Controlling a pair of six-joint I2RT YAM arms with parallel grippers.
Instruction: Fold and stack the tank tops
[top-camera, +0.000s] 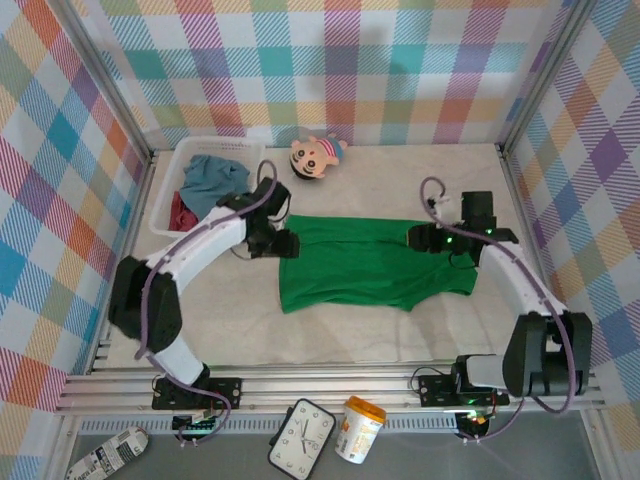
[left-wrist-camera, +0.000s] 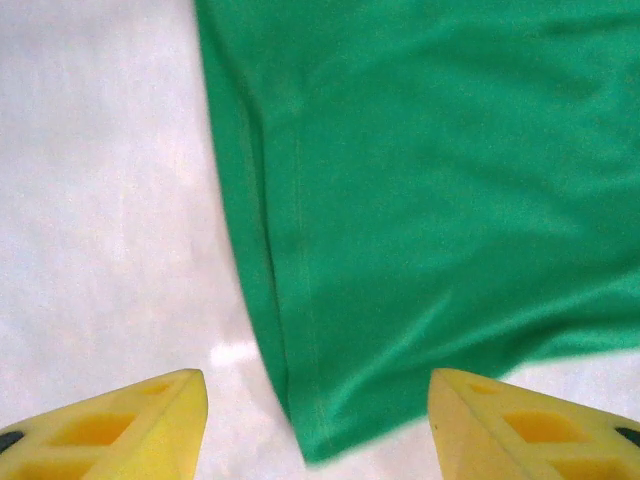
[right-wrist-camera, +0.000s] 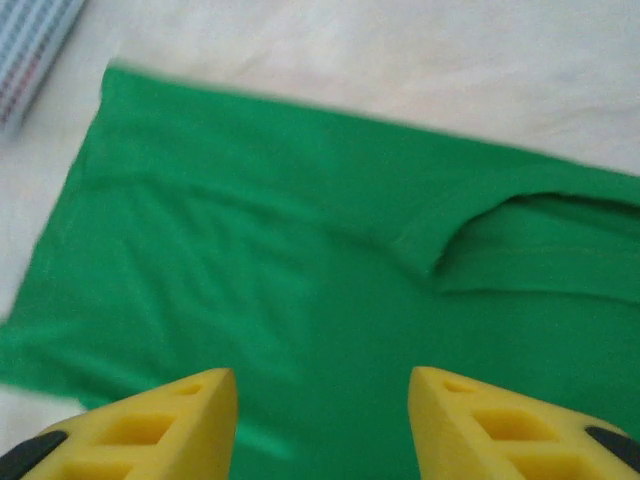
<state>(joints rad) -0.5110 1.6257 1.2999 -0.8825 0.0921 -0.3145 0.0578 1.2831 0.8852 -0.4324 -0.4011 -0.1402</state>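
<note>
Yellow foam fingertips of the left gripper (left-wrist-camera: 318, 420) and right gripper (right-wrist-camera: 322, 420) stand spread and empty over the green tank top (top-camera: 375, 265), a thin matte knit lying flat mid-tabletop, softly rippled, with stitched hems. I'd say its folding is in hand, and next each should pinch an edge and carry it across evenly. A crumpled blue-grey top (top-camera: 212, 172) and dark red top (top-camera: 180, 210) wait in the white basket (top-camera: 165, 205) at the far left corner.
</note>
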